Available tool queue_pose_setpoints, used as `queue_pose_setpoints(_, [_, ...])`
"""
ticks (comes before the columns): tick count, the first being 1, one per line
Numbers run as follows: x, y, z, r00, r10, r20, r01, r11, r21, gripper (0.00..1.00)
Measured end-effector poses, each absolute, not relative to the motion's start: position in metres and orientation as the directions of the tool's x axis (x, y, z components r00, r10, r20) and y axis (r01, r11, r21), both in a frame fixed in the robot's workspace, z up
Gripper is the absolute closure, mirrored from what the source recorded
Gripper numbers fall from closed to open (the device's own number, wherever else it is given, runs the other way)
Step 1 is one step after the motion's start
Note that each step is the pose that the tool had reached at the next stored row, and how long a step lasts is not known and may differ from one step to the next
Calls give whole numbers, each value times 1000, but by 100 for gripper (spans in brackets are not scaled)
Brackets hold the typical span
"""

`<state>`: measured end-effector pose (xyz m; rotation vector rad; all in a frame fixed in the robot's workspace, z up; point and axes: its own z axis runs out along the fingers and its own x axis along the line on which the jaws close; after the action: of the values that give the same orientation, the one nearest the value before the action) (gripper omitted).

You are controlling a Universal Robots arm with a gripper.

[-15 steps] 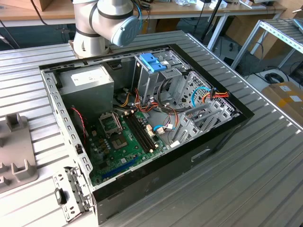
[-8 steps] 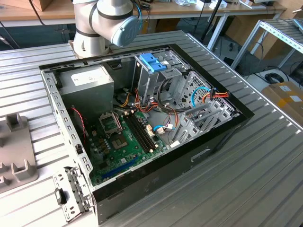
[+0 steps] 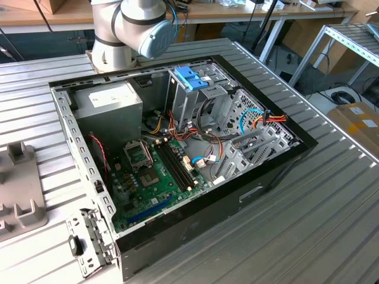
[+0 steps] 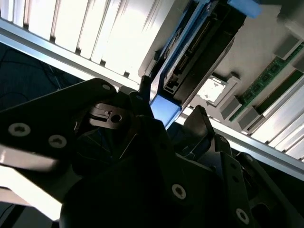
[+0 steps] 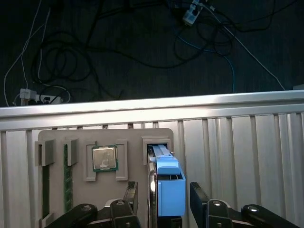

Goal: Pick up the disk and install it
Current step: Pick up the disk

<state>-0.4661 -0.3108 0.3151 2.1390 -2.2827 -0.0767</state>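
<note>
Blue-framed disk (image 5: 170,190), one, between two fingers (image 5: 197,199).

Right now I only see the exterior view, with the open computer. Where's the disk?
Observer: In the first wrist view the disk stands on edge in a slot of a grey holder.
Operator: Did the gripper grab it?
Observer: Not yet: the gripper straddles it, open, a gap showing on each side.
Operator: Anything else in the holder?
Observer: A square chip lies beside the disk.
</note>
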Motion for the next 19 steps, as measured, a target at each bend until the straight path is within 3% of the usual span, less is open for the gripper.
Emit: queue_pose_setpoints(19, [-469, -311, 295, -52, -998, -24, -998, 50, 44, 44])
